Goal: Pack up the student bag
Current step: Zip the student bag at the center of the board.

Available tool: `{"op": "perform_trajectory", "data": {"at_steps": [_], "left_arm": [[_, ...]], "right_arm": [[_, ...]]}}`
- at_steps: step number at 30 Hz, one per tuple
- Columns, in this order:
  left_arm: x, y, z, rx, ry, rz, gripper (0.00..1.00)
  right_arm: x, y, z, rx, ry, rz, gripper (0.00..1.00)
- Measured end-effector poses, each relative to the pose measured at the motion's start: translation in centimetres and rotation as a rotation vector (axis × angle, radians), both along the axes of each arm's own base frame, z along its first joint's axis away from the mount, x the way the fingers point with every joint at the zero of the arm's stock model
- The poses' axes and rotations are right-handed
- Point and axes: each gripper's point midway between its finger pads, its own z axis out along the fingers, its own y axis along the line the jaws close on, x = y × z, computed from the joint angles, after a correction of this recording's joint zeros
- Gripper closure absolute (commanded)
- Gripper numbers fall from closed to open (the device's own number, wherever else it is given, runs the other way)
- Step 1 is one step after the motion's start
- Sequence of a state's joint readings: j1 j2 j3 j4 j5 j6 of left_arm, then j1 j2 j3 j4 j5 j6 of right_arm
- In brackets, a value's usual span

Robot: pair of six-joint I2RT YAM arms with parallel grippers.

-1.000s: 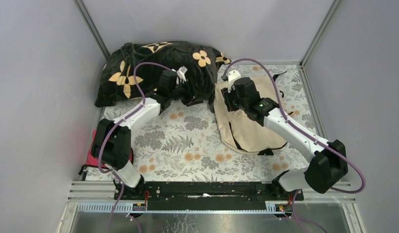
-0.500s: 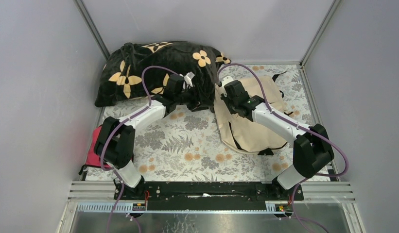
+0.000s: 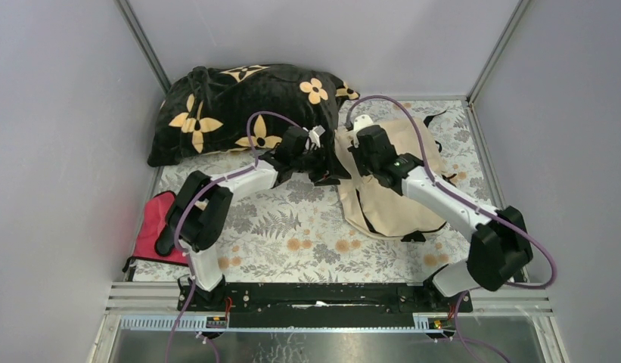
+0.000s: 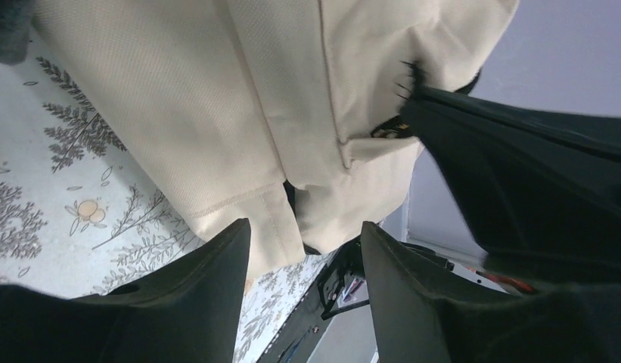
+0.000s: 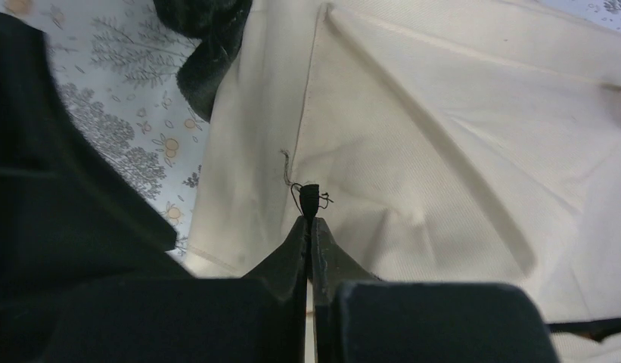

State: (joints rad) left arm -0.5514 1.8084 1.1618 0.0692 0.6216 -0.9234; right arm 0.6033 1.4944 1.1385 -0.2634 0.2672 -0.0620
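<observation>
A large black flower-patterned pillow lies far left. Just right of it, the soft beige fabric backpack lies on the floral table. A small red pouch sits near left. The left gripper gapes beside the backpack's left edge. The right gripper pinches its small black tab.

Soft, even light overhead; top view sharp, shadows faint. Wrist views: near fingers dark and blurred, student bag well lit.
</observation>
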Motion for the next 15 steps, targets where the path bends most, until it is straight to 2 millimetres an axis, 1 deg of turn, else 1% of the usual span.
{"op": "perform_trajectory", "data": {"at_steps": [4,6,10,15], "left_arm": [[0.1,-1.1,-1.3,-0.004,0.012,-0.021,0.37],[0.2,-1.7,-1.9,-0.006,0.014,-0.035,0.37],[0.0,-2.8,-2.2,-0.011,0.014,-0.064,0.35],[-0.9,-4.2,-1.6,-0.026,-0.016,-0.113,0.35]], "right_arm": [[-0.8,-0.3,1.8,0.079,-0.042,-0.035,1.00],[-1.0,-0.3,2.1,0.111,-0.051,-0.052,1.00],[-1.4,-0.2,1.6,0.147,-0.038,-0.077,1.00],[-1.6,0.2,1.3,0.183,-0.017,-0.086,1.00]]}}
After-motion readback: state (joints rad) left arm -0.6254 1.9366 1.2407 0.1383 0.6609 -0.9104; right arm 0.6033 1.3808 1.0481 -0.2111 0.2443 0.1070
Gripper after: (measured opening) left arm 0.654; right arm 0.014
